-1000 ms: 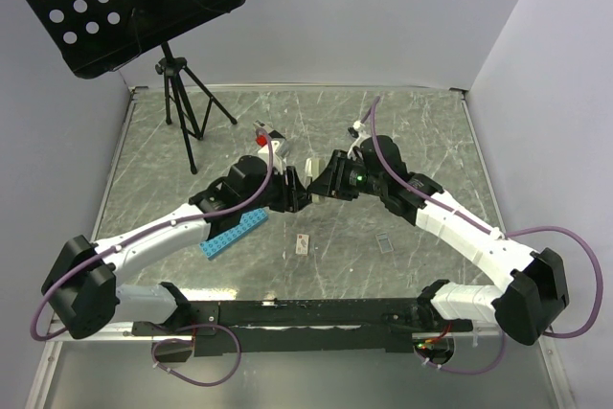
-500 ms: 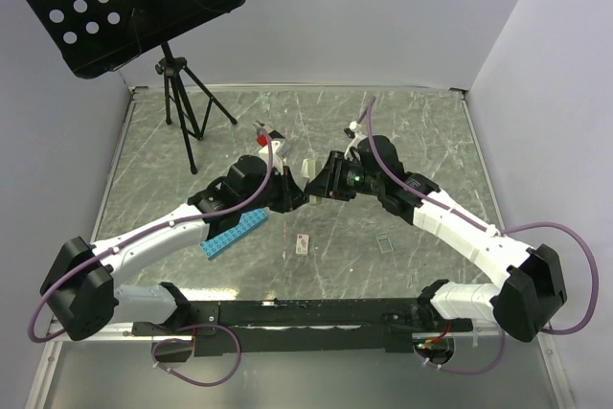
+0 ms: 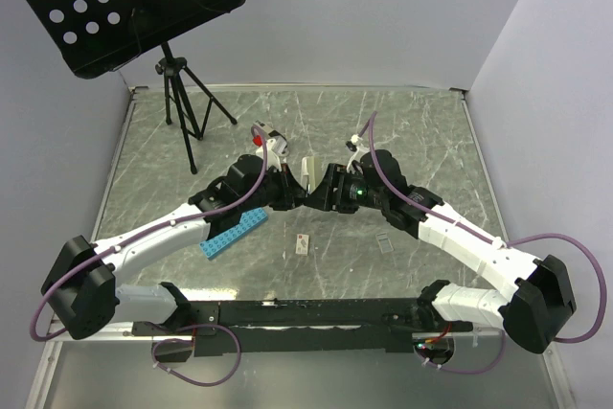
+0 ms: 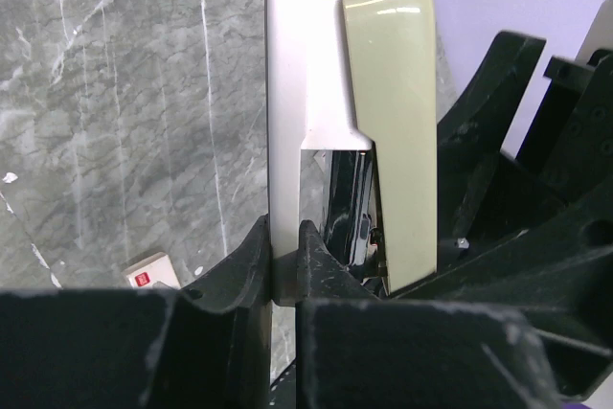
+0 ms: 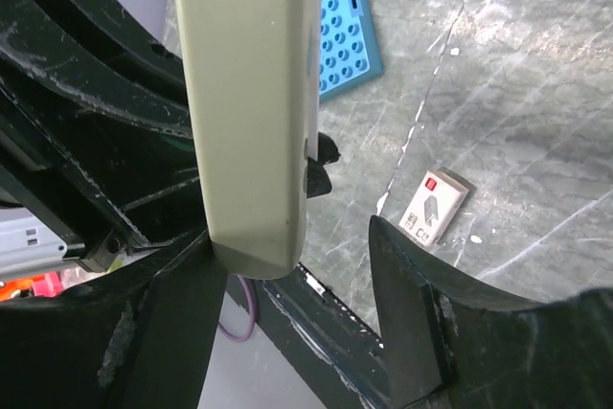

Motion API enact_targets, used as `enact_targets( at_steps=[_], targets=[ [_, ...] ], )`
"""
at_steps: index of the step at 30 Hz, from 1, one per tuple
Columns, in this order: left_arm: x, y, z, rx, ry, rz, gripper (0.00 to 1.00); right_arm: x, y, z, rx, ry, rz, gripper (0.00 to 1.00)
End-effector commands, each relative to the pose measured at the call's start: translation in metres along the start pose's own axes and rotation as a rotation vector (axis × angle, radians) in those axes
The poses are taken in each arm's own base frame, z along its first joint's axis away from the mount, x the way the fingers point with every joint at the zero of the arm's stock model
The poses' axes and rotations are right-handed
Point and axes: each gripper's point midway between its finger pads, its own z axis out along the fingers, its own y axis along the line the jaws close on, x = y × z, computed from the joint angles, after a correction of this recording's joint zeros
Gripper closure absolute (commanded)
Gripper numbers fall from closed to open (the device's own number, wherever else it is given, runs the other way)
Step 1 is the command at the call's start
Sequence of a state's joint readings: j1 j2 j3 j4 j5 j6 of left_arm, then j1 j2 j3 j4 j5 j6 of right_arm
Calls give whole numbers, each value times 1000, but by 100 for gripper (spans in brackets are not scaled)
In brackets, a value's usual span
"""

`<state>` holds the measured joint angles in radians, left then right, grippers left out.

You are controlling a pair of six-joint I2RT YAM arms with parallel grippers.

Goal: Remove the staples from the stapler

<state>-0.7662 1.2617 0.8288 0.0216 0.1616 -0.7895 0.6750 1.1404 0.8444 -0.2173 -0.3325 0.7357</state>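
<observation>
left wrist view: the left gripper (image 4: 287,258) is pinched tight on the white lower leaf of the stapler (image 4: 383,122), which sticks straight out from it, the cream top leaf parted slightly. right wrist view: the right gripper (image 5: 297,261) stands spread, the cream top between its fingers. beyond, on the marble table (image 5: 536,93), lie a small white box (image 5: 433,204) and a blue studded plate (image 5: 345,26).

I count 1 stapler (image 3: 309,169) mid-table, 1 blue studded plate (image 3: 234,233) near left, 1 white box with a red mark (image 3: 304,244), 1 small grey piece (image 3: 385,242) near right, 1 perforated music stand (image 3: 124,2) far left, and 2 arms: left arm (image 3: 163,232), right arm (image 3: 465,241).
</observation>
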Motion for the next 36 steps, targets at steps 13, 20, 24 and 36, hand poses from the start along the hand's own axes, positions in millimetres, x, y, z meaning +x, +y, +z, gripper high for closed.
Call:
enact_targets(
  at_steps=[13,20,24,36],
  targets=[
    [-19,-21,0,83,-70,-39,99,-27,12,-7,32,-97,-71,57],
    [-11,1,-2,22,-83,32,99,-41,6,-26,119,-160,-105,70],
    [-10,8,-9,17,-123,69,99,-52,8,-38,133,-200,-127,72],
    [2,19,-10,21,-90,227,99,-98,3,-45,109,-303,-156,73]
  ],
)
